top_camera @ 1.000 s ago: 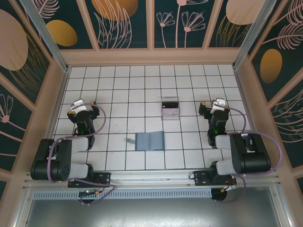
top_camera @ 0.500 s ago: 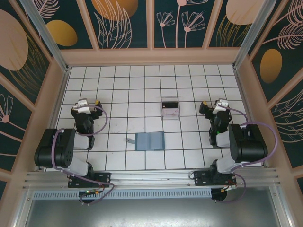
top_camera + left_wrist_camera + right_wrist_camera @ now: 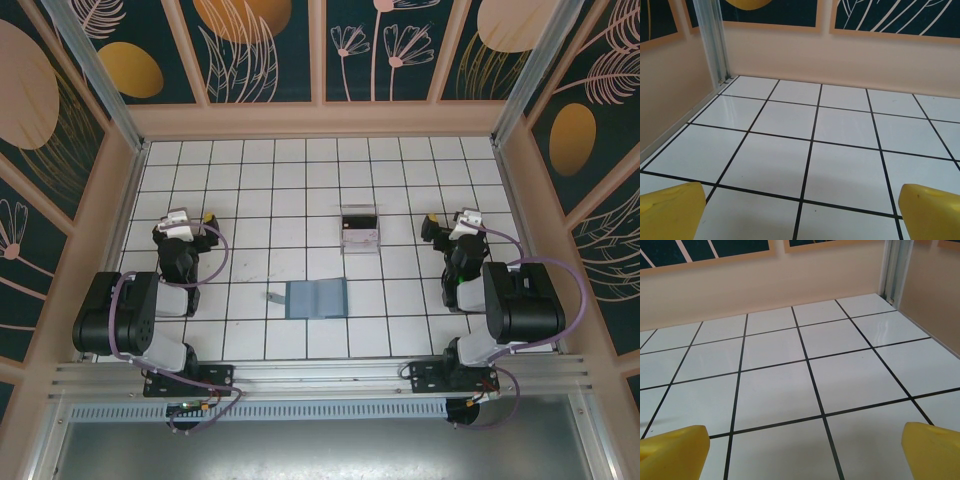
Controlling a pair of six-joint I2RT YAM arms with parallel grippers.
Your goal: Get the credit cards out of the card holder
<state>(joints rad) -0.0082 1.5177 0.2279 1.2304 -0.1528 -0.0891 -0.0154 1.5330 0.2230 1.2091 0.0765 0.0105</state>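
Overhead, you see the card holder [image 3: 317,298] lying opened flat on the white, black-gridded tabletop [image 3: 260,180]. It sits between the two arms and nearer their bases than the far wall. It is teal-blue, and its two panels lie side by side across a central fold. A small grey strip [image 3: 272,297] lies just beside its left edge; you cannot tell whether the two touch.

Beyond the holder, toward the far wall and slightly to the right, stands a clear plastic tray [image 3: 360,230], apart from the holder. Its contents, a dark band and a pale one, are too small to identify.

Your left claw [image 3: 183,220] sits well to the left of the holder, above bare tiles and pointing toward the far wall. In the left wrist view, this claw [image 3: 801,215] is released. Its yellow fingertips [image 3: 670,212] stand wide at the two lower corners, with bare tile between them and nothing grasped. Ahead of them, the tabletop meets the peach wall [image 3: 840,55] and a metal corner post [image 3: 712,40].

Your right claw [image 3: 452,222] mirrors this, well to the right of the tray. In the right wrist view, this claw [image 3: 802,455] is likewise released. Its yellow fingertips [image 3: 672,452] are spread apart over bare tile, and neither touches anything.
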